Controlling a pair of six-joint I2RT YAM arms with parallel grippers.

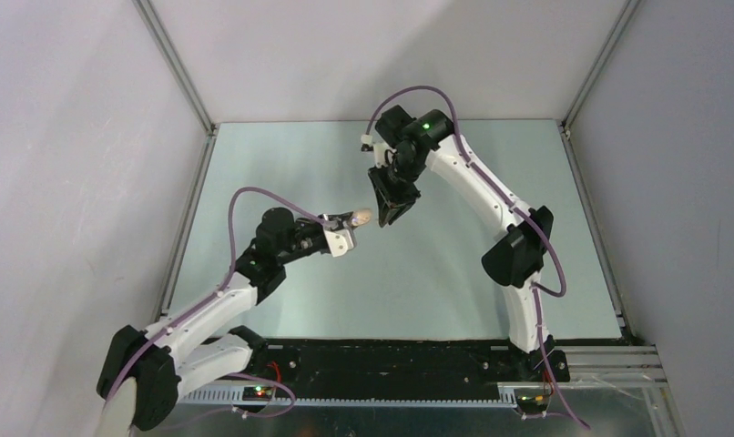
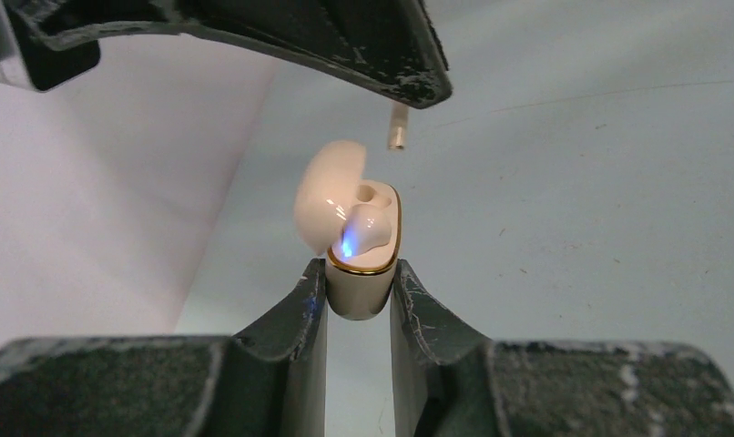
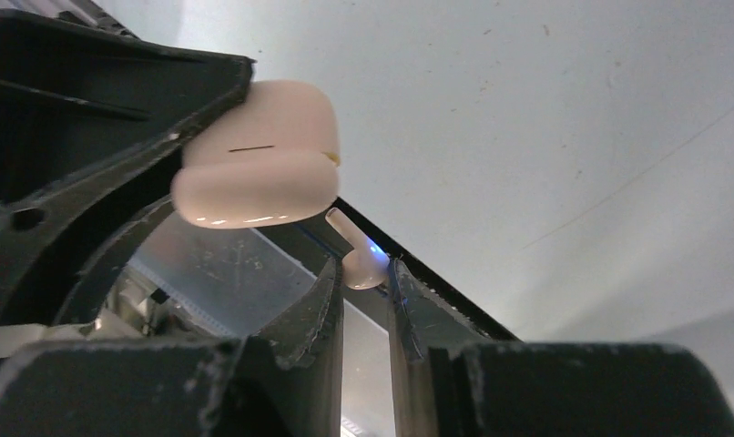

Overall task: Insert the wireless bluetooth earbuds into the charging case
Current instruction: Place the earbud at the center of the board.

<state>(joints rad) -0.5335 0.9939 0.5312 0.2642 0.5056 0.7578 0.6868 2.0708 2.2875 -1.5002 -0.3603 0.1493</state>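
Observation:
The cream charging case (image 2: 360, 289) is held above the table, my left gripper (image 2: 359, 278) shut on its base. Its lid (image 2: 329, 191) is hinged open. One pale earbud (image 2: 371, 228) sits inside, glowing blue. My right gripper (image 3: 364, 270) is shut on the other earbud (image 3: 361, 266), whose thin stem points toward the case (image 3: 259, 155). In the left wrist view that stem (image 2: 397, 127) pokes out under the right gripper's dark fingers (image 2: 363, 45), just above the open case. From above, the case (image 1: 364, 217) and both grippers meet at mid-table.
The pale blue-grey table (image 1: 436, 273) is walled in by white panels on three sides. A black strip (image 1: 391, 360) with the arm bases runs along the near edge.

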